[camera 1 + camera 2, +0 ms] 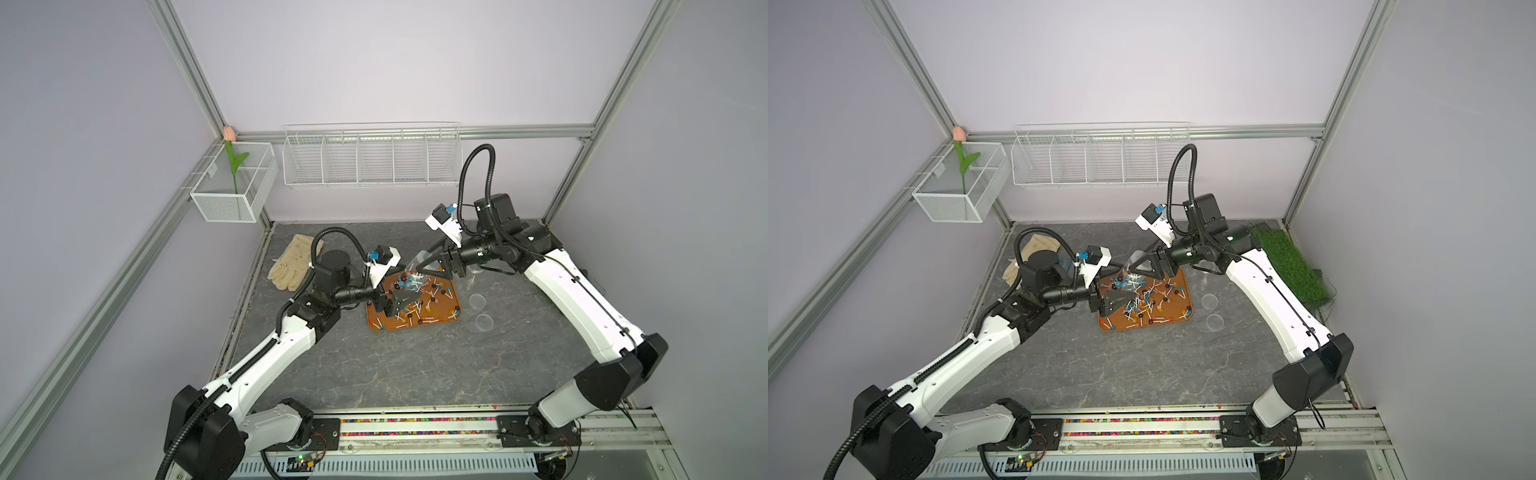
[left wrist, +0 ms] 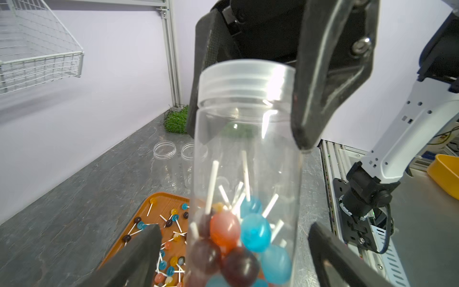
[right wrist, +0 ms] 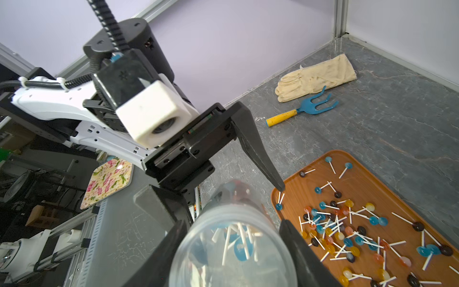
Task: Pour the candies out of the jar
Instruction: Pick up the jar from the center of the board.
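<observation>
**A:** What's nearest us?

**B:** The left gripper (image 2: 234, 227), spread wide, its fingers (image 2: 139, 248) clear of the jar (image 2: 248, 139) on both sides.

**A:** And the jar?

**B:** It's tilted over the edge of the orange tray (image 3: 372, 179), with the right gripper (image 3: 234, 223) clamped on its capped end. Some candies (image 2: 255, 232) are bunched at the low end, and many more lie scattered on the tray. Beyond are two empty jars (image 2: 165, 154) and a glove (image 3: 315, 77).

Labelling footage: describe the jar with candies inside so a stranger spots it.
Find the brown tray on the grey table. Above it, a clear jar tilts in the right gripper. Unlike the empty jars standing beside the tray, it holds lollipops.
</observation>
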You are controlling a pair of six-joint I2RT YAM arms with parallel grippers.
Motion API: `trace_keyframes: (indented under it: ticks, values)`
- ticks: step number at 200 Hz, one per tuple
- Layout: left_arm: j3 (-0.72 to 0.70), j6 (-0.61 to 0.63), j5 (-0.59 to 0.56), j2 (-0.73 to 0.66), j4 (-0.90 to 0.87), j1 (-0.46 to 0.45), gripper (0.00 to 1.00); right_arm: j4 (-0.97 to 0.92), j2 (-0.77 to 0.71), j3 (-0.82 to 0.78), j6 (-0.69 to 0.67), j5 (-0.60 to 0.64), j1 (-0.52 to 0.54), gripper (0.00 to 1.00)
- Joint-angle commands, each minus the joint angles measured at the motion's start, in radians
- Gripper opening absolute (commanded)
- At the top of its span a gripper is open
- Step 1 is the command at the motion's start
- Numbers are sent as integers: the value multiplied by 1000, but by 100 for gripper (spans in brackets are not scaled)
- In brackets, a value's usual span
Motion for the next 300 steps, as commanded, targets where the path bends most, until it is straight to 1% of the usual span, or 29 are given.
trace_keyframes:
  ticks: [1, 63, 102, 155, 202, 238, 267, 273, 276, 278, 287, 291, 300]
  values:
    - [45, 11, 68, 19, 3, -16, 89, 30, -31, -17, 8, -67, 3, 49]
    - [71, 32, 58, 38, -52, -51, 72, 41, -45, -40, 13, -60, 6, 48]
    - [75, 40, 45, 50, -78, -66, 67, 46, -58, -47, 15, -54, 8, 48]
    - [75, 51, 17, 51, -97, -66, 67, 47, -60, -46, 14, -62, 8, 48]
    - [73, 30, 6, 51, -76, -66, 51, 49, -61, -55, 16, -62, 8, 48]
    - [73, 22, 0, 59, -56, -68, 46, 49, -62, -51, 19, -58, 8, 48]
    - [70, 13, -21, 56, -44, -71, 45, 64, -66, -68, 22, -56, 8, 49]
    - [65, 12, -30, 56, -37, -71, 45, 68, -67, -71, 25, -53, 8, 50]
    - [64, 11, -34, 55, -32, -71, 45, 69, -67, -73, 27, -51, 8, 53]
    - [63, 10, -38, 55, -29, -72, 45, 69, -68, -73, 29, -49, 8, 56]
    - [54, 5, -55, 53, -8, -73, 46, 72, -75, -76, 36, -43, 8, 74]
    - [48, 0, -64, 51, 4, -74, 46, 74, -79, -79, 37, -50, 6, 81]
    - [30, -11, -83, 45, 39, -74, 46, 106, -102, -93, 55, -70, 2, 89]
